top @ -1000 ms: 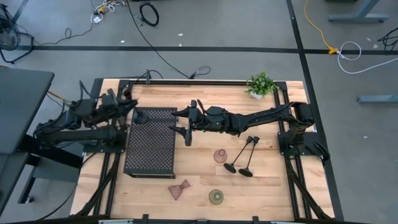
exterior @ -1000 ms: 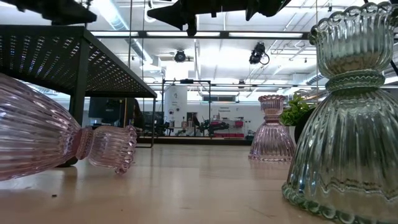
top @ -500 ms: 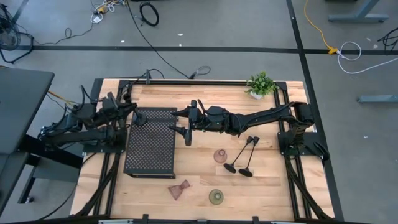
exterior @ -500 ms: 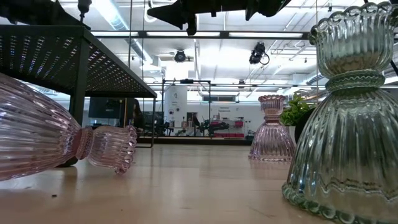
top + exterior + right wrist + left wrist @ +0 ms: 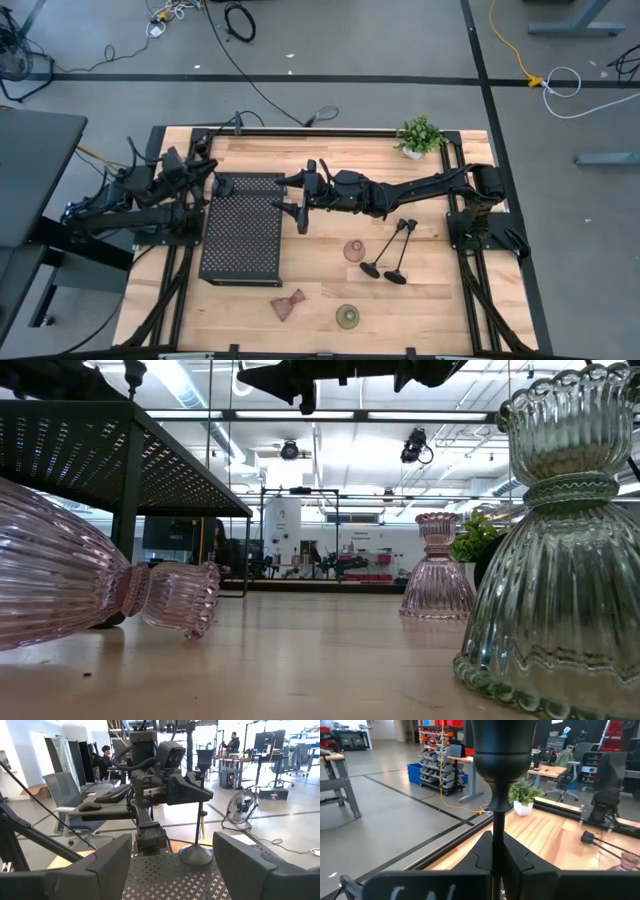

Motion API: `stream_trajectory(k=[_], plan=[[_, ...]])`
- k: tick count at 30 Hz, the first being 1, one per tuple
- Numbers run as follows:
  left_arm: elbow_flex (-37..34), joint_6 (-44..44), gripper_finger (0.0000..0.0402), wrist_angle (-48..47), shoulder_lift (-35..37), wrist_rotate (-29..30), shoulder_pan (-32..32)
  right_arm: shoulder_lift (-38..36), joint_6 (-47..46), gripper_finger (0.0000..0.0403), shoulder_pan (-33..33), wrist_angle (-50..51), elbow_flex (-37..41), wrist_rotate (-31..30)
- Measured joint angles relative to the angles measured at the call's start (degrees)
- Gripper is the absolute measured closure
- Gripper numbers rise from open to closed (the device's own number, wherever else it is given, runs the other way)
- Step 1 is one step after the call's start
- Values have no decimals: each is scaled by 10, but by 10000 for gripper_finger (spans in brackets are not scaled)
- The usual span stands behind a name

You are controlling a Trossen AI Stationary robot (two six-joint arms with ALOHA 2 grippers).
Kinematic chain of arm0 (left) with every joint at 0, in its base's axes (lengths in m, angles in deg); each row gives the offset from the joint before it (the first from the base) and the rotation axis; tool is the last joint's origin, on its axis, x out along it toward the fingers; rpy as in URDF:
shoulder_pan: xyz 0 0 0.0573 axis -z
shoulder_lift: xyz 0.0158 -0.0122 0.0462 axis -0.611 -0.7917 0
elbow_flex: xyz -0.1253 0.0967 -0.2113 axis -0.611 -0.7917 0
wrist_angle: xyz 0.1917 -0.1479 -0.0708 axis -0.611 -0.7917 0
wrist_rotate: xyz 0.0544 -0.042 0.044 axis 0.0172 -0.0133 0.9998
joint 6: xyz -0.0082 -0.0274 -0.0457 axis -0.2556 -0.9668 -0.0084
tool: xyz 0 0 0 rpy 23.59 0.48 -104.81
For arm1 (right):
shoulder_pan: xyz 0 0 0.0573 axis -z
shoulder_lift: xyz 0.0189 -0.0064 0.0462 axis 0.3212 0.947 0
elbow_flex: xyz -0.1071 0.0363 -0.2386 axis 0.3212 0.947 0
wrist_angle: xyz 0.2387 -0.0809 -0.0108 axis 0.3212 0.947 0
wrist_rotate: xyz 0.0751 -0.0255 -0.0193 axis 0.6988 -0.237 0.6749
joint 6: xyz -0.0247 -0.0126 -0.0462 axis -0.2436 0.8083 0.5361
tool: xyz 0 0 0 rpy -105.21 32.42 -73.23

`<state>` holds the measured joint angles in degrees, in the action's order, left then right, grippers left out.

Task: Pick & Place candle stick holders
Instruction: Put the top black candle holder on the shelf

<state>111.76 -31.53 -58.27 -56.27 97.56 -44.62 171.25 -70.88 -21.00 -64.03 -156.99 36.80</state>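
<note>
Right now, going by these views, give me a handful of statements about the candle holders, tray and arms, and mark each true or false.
1. The left end effector is shut on a tall black candle stick holder. True.
2. The right end effector holds the pink holder. False: its fingers are open and hold nothing, above the black perforated tray.
3. One pink holder lies on its side on the table. True.
4. The olive-green holder sits on the tray. False: it stands on the wood near the front edge.
5. Two tall black holders lie on the table beside the upright pink holder. True.
6. The potted plant stands in the tray. False: it is at the table's far right corner.
</note>
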Motion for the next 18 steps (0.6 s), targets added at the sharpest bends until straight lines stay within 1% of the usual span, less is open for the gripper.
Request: stream_trajectory(k=[6, 12, 18], plan=[[1, -2, 390, -10, -25, 30, 0, 0, 1, 129, 0, -7, 0, 0], [2, -16, 390, -6, -44, 34, 0, 0, 1, 129, 0, -7, 0, 0], [1, -19, 390, -4, -43, 30, 0, 0, 1, 129, 0, -7, 0, 0]])
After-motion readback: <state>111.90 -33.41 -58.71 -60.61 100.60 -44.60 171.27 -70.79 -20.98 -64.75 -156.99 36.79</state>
